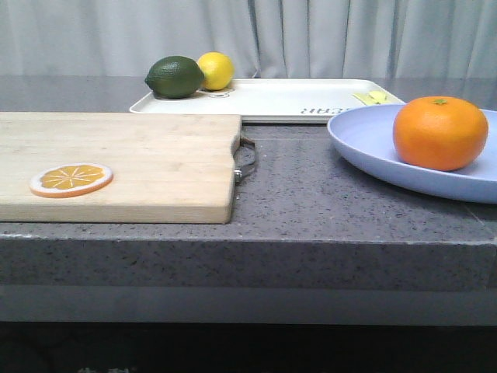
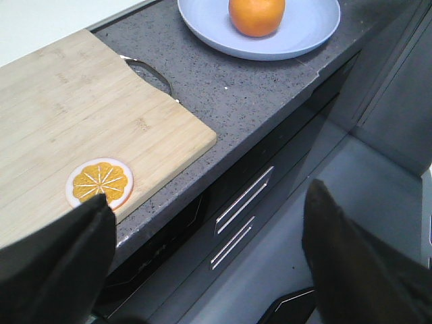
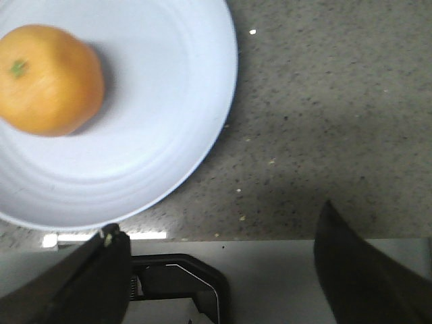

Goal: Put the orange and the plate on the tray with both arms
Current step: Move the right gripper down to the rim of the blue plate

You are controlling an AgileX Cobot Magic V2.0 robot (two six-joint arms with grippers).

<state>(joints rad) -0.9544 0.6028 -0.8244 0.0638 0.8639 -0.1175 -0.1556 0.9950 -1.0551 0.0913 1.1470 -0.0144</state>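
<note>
The orange [image 1: 439, 132] lies on the pale lavender-blue plate [image 1: 365, 140] at the right of the grey counter. Both also show in the left wrist view, orange [image 2: 256, 15] and plate [image 2: 310, 30], and in the right wrist view, orange [image 3: 48, 79] and plate [image 3: 162, 115]. The white tray [image 1: 295, 101] with grey lettering lies behind the plate. My left gripper [image 2: 209, 263] is open and empty, off the counter's front edge near the cutting board. My right gripper [image 3: 219, 266] is open and empty, over the counter's front edge beside the plate. Neither gripper shows in the front view.
A wooden cutting board [image 1: 140, 163] with a metal handle lies at the left, with a flat orange slice [image 1: 71, 179] on it. A green avocado [image 1: 175, 77] and a yellow lemon [image 1: 215, 70] sit at the tray's far left end. Dark drawers [image 2: 243, 209] lie below the counter edge.
</note>
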